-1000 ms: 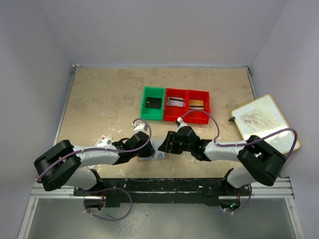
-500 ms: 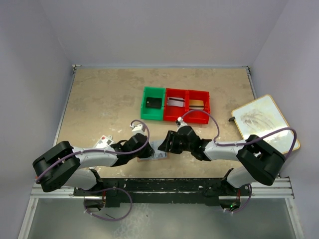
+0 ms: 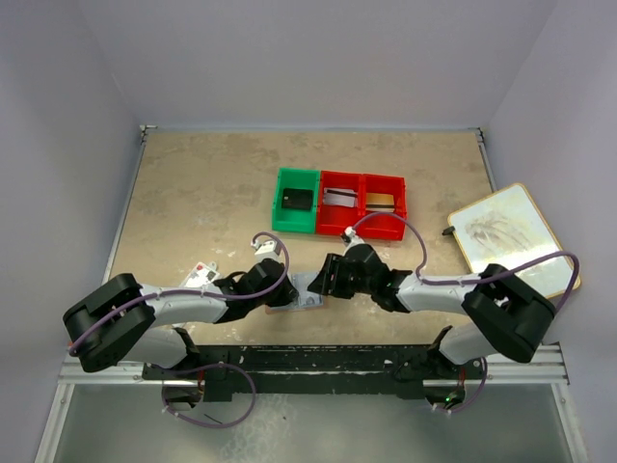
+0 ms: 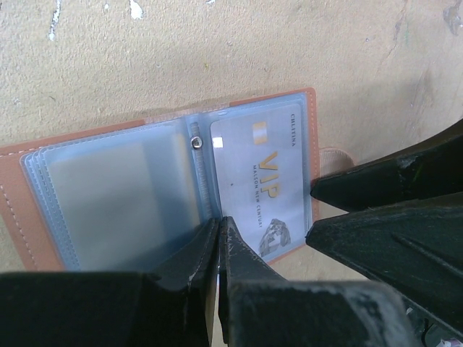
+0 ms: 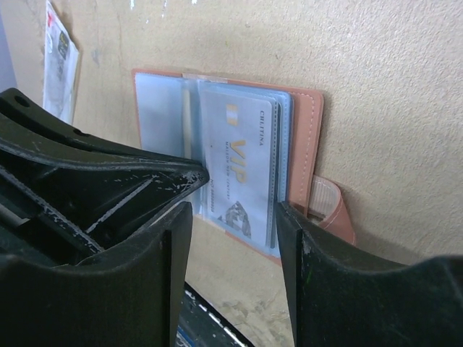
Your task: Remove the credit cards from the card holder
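Observation:
The card holder lies open on the table between both grippers, reddish-brown outside, with clear blue-grey sleeves. A pale blue card marked VIP sits in its right-hand sleeve. My left gripper is shut, with its tips on the near edge of the holder at the spine. It also shows in the top view. My right gripper stands open, one finger to either side of the card's near end, and grips nothing. From above it lies just right of the holder.
A green bin and two red bins stand behind the holder, each with a card in it. A white packet with a red mark lies at the left. A framed board rests at the right edge.
My left gripper's jaws have closed the last bit. The right gripper has hardly moved. The holder has hardly moved.

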Controlling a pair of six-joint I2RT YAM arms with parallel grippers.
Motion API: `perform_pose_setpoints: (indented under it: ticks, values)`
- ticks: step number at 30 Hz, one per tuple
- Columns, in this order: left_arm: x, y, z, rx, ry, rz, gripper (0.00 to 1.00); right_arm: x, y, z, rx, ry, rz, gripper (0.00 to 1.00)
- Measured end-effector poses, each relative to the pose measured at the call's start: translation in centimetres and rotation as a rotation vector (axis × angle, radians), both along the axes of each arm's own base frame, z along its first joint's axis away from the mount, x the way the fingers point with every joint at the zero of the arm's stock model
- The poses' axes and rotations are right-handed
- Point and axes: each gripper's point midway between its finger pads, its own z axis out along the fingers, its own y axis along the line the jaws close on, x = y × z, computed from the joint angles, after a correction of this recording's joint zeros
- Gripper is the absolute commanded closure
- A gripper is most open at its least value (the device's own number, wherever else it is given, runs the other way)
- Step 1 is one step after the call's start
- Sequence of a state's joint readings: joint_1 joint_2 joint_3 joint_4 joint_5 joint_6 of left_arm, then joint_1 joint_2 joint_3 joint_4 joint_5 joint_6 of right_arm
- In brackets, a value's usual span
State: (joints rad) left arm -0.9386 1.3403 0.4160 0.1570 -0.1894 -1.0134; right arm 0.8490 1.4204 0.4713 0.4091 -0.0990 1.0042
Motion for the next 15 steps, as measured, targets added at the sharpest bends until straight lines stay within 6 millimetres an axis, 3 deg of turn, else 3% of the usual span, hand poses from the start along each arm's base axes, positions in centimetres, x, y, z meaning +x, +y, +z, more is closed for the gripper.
perform_pose_setpoints:
  ticks: [15]
  values:
    - [0.0, 0.1, 0.0, -0.001, -0.001, 0.003, 1.00, -0.1, 1.0, -0.3, 0.059, 0.000, 0.052, 0.51]
